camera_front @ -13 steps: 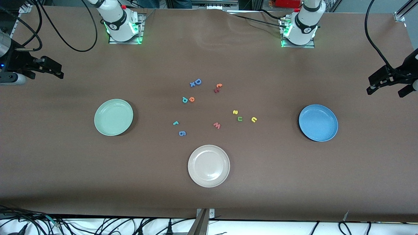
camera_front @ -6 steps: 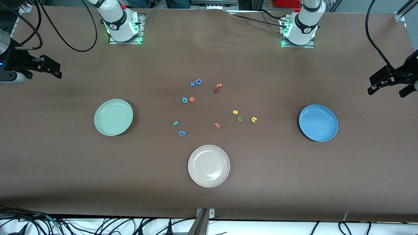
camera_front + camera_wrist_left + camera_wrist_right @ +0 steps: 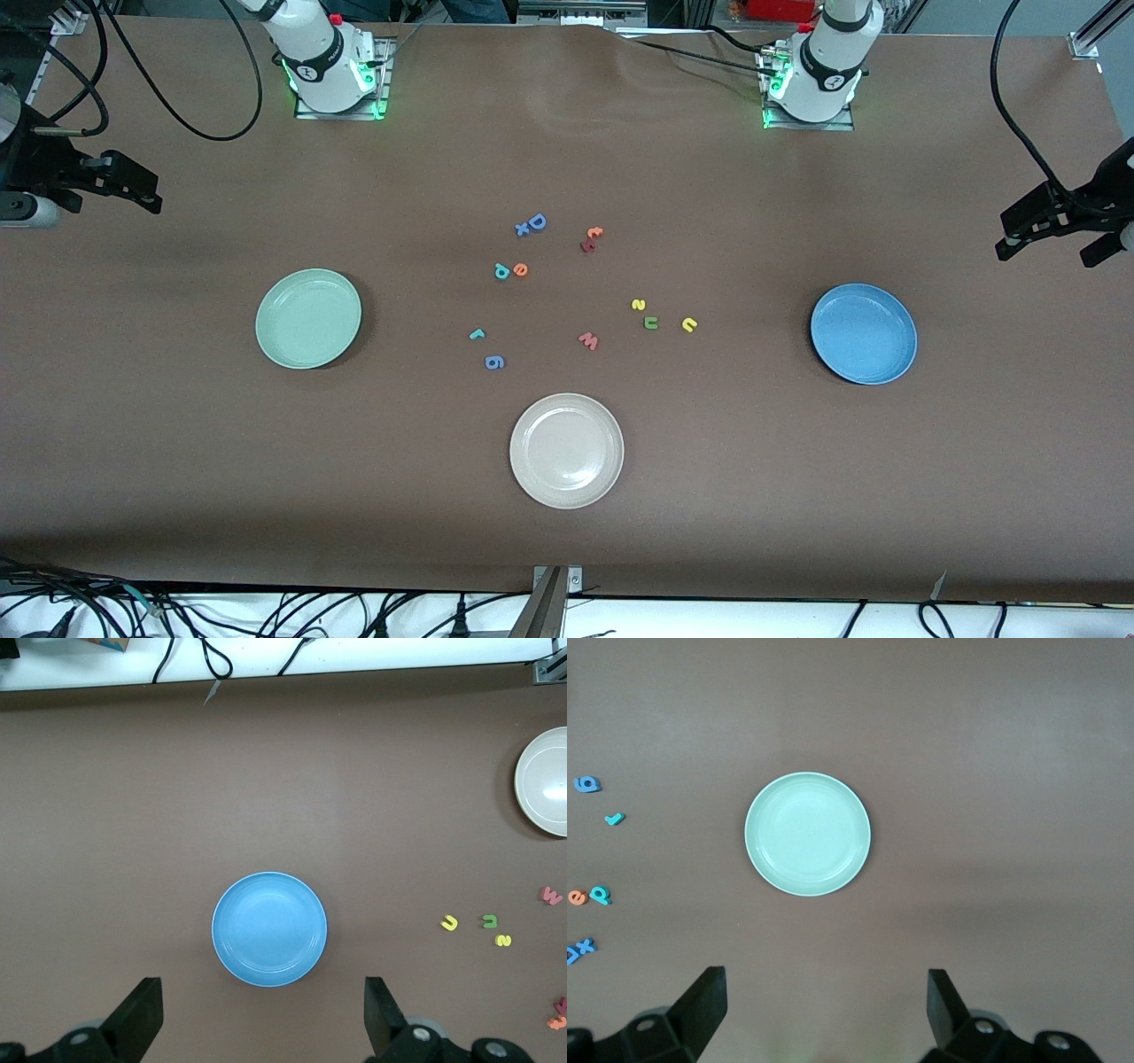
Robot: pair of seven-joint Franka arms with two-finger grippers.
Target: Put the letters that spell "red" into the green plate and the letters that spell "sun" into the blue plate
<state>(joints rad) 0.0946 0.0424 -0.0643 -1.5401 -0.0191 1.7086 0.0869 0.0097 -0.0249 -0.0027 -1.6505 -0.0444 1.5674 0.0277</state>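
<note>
The teal "r" (image 3: 477, 334), orange "e" (image 3: 521, 269) and teal "d" (image 3: 501, 271) lie mid-table, also in the right wrist view: "r" (image 3: 614, 819), "e" (image 3: 576, 897), "d" (image 3: 601, 896). The yellow "s" (image 3: 639, 305), green arch (image 3: 651, 322) and yellow arch (image 3: 689, 324) lie toward the blue plate (image 3: 864, 333). The green plate (image 3: 307, 319) holds nothing. My right gripper (image 3: 142, 190) (image 3: 826, 1010) hangs open high over the right arm's end of the table. My left gripper (image 3: 1045, 252) (image 3: 261, 1019) hangs open high beside the blue plate (image 3: 269, 928).
A cream-white plate (image 3: 566, 450) sits nearest the front camera. Other loose letters: blue "D" (image 3: 536, 221) with an "x", an orange and a red letter (image 3: 590, 239), red "w" (image 3: 588, 340), blue "g" (image 3: 495, 361). Cables hang at the table's ends.
Both grippers have stayed almost still. Letters and plates have not moved.
</note>
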